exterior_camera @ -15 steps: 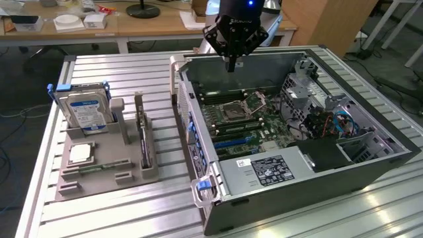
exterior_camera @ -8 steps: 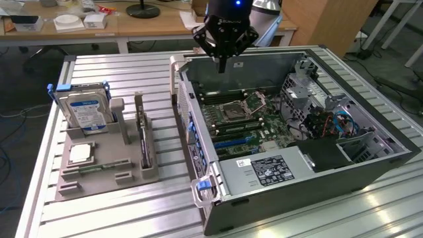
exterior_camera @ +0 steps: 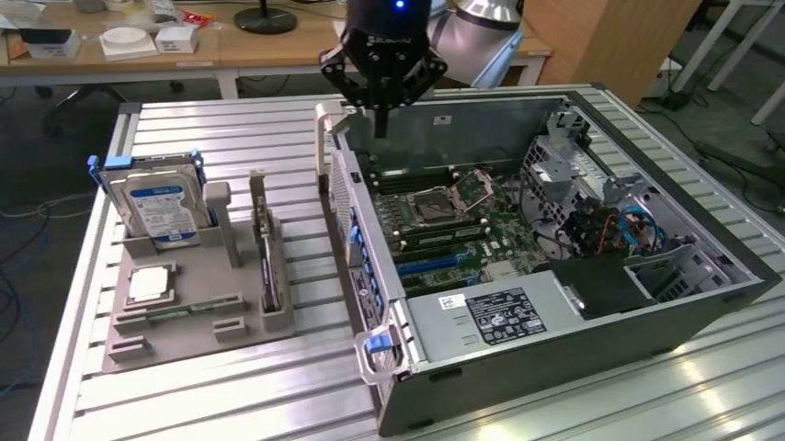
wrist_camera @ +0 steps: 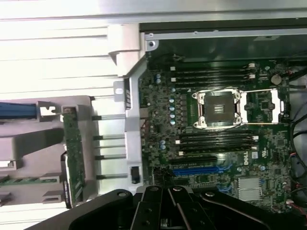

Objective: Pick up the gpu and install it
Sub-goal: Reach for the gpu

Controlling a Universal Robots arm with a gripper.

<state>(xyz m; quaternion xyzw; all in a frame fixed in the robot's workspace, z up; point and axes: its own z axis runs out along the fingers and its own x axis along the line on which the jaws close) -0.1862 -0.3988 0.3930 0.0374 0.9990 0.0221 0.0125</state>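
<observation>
Table [exterior_camera: 221, 138]: gpu [exterior_camera: 267, 266] well apart from hand [exterior_camera: 381, 127]

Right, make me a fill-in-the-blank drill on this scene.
The black gripper hangs above the open metal computer case with its jaws ____.
The thin dark gpu card stands on edge in the grey plastic holder, to the exterior view's ____ of the case.
The silver hard drive carries a blue and ____ label.
Missing: shut; left; white.
</observation>
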